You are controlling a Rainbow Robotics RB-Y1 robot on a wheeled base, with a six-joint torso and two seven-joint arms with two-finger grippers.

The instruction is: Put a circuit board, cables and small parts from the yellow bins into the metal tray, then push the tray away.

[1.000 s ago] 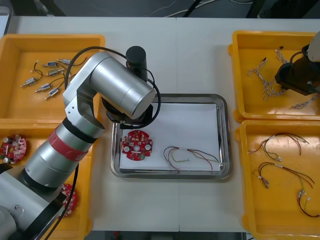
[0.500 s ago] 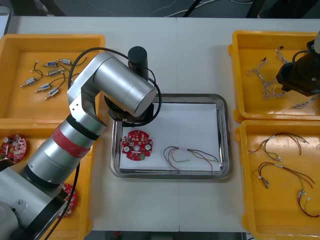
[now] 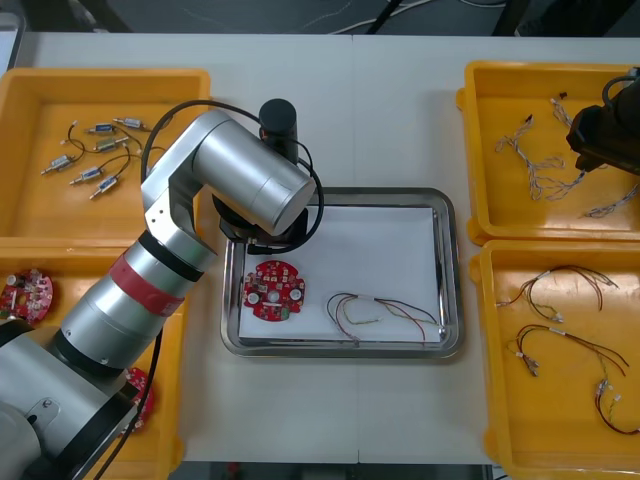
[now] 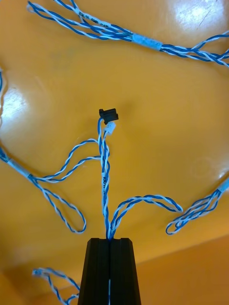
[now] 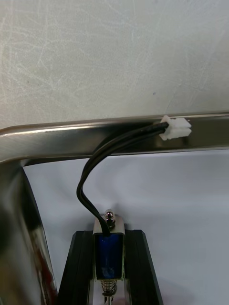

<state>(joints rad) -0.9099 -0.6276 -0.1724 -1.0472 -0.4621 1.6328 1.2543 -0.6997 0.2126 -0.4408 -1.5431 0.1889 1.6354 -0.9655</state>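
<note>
A light table (image 3: 390, 120) with a centre seam meets dark floor (image 3: 180, 15) beyond.

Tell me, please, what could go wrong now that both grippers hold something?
The small metal part in the left gripper has its white connector over the rim of the metal tray, so its black lead may hang outside. The right gripper holds the twisted blue and white cable by a thin strand; it may slip.
</note>
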